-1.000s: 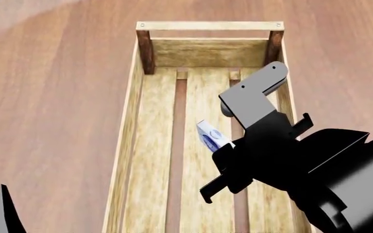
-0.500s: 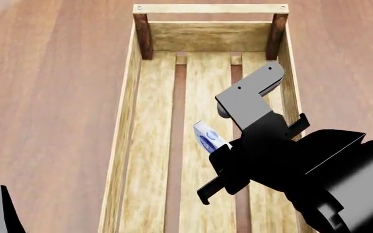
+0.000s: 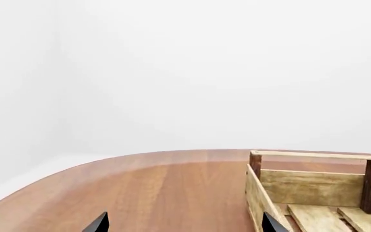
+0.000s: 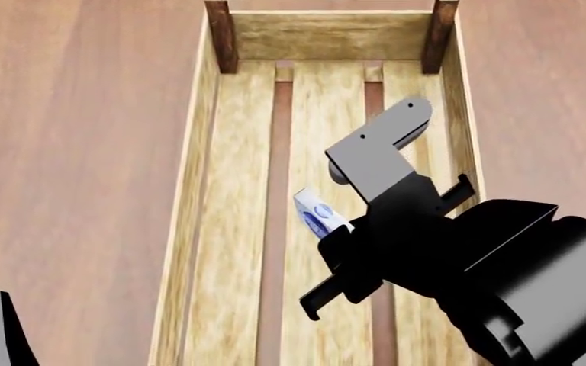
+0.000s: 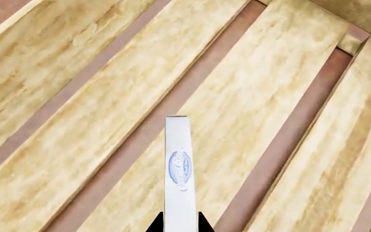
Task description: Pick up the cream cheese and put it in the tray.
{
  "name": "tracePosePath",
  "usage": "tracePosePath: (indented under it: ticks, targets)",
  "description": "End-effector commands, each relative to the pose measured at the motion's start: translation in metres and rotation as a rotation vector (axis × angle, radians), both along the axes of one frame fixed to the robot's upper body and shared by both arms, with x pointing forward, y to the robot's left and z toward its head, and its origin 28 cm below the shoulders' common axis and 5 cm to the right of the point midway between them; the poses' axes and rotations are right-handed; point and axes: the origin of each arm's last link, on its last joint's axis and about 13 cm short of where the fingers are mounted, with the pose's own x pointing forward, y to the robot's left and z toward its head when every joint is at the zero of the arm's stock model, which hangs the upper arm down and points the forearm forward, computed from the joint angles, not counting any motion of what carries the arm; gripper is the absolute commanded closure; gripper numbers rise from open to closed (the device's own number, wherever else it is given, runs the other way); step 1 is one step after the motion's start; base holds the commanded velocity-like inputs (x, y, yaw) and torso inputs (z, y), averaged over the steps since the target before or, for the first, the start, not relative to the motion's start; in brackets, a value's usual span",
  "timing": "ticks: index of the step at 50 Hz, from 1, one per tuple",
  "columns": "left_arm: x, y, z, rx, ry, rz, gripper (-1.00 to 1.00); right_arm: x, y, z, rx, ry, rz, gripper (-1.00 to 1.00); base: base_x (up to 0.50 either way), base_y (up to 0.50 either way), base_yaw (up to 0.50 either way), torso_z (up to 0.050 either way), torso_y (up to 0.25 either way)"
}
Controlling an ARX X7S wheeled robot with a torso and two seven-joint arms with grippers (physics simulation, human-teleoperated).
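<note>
The right gripper [image 4: 326,232] was clamped on the cream cheese [image 4: 317,215], holding it edge-on above the slatted floor of the tray [image 4: 193,191], seemingly clear of the boards. The left gripper [image 3: 182,224] showed only two dark fingertips, spread apart over the table [image 3: 140,193]

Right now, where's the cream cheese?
In the head view, the cream cheese is clamped in the right end effector, over the tray slats, right of centre.
</note>
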Motion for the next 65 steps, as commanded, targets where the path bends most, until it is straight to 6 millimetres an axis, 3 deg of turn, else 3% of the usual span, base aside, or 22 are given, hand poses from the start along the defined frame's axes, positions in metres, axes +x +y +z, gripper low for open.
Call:
tracePosePath:
  ticks: [1, 28, 34, 35, 53, 65]
  targets:
    - [0.0, 0.0, -0.001, 0.001, -0.001, 0.001, -1.0, 0.001, 0.001, 0.003, 0.001, -0.016, 0.006, 1.0, 0.0, 0.0, 0.0, 0.0, -0.125]
    - [-0.001, -0.001, 0.0, -0.003, -0.008, -0.013, -1.0, 0.001, -0.001, 0.002, -0.01, -0.018, -0.002, 1.0, 0.0, 0.0, 0.0, 0.0, -0.09]
    - [-0.001, 0.0, 0.0, -0.006, -0.011, -0.016, -1.0, 0.001, 0.0, 0.0, -0.1, -0.048, -0.018, 1.0, 0.0, 0.0, 0.0, 0.0, -0.042]
    - [-0.001, 0.0, 0.0, -0.006, -0.011, -0.014, -1.0, 0.002, 0.0, 0.0, -0.096, -0.044, -0.034, -1.0, 0.0, 0.0, 0.0, 0.0, -0.037]
    - [-0.002, 0.001, 0.001, -0.023, -0.014, -0.032, -1.0, -0.001, -0.002, 0.0, -0.101, -0.056, -0.045, -1.0, 0.0, 0.0, 0.0, 0.0, -0.011]
    - [-0.002, 0.0, 0.001, -0.017, -0.014, -0.03, -1.0, -0.016, -0.008, 0.015, -0.07, -0.124, -0.062, -1.0, 0.0, 0.0, 0.0, 0.0, 0.0]
